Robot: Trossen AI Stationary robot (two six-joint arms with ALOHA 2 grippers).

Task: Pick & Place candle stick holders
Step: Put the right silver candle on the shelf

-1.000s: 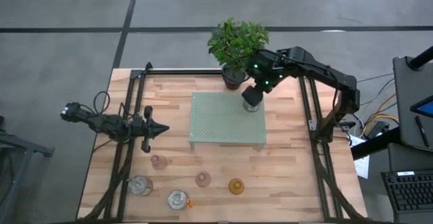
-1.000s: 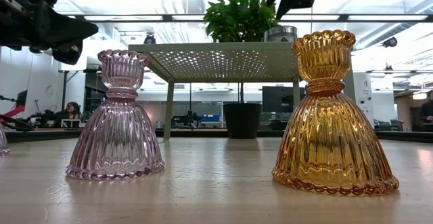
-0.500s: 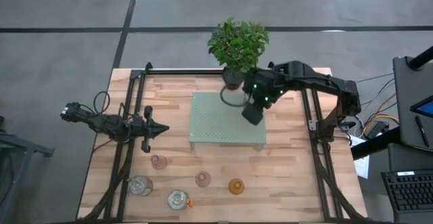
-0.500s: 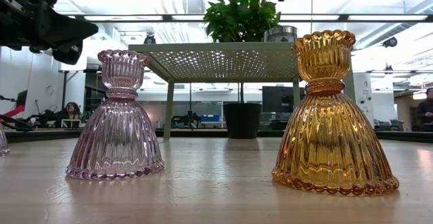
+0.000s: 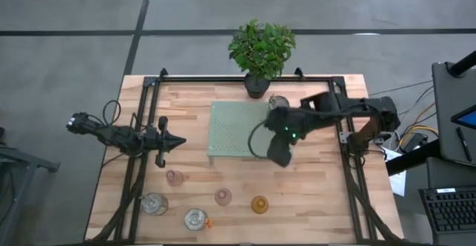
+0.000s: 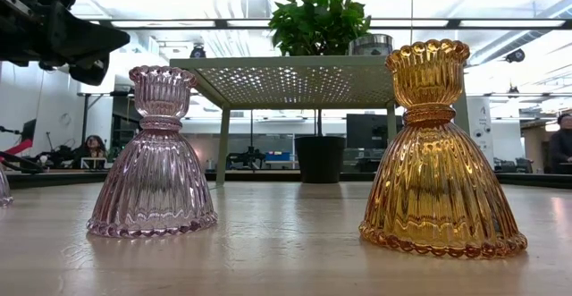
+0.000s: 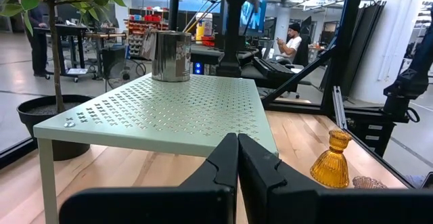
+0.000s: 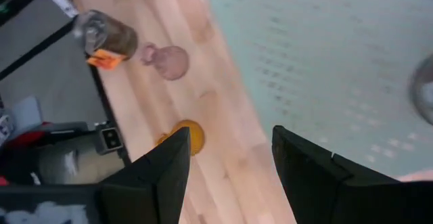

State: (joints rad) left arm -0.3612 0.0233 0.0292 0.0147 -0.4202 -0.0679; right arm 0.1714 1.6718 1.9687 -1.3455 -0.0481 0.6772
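Note:
A pale green perforated stand (image 5: 242,131) sits mid-table with one silvery candle stick holder (image 5: 279,102) on its far right corner, also plain in the left wrist view (image 7: 170,55). On the wood near the front edge stand two pink glass holders (image 5: 174,177) (image 5: 222,196), an amber one (image 5: 259,204) and two silvery ones (image 5: 154,203) (image 5: 195,218). My right gripper (image 5: 279,155) hangs open and tipped downward over the stand's near right corner, with nothing between its fingers (image 8: 230,163). My left gripper (image 5: 175,142) waits shut and level, left of the stand.
A potted green plant (image 5: 260,49) stands at the table's far edge behind the stand. Black frame rails (image 5: 141,164) run along the table's left and right sides. Bare wood lies between the stand and the row of holders.
My right gripper has swung from above the silvery holder on the stand's far right corner toward the table's near edge, rolling a little, and now hangs over the stand's near right corner. It has gone out of the low view's top. The holder stays where it was.

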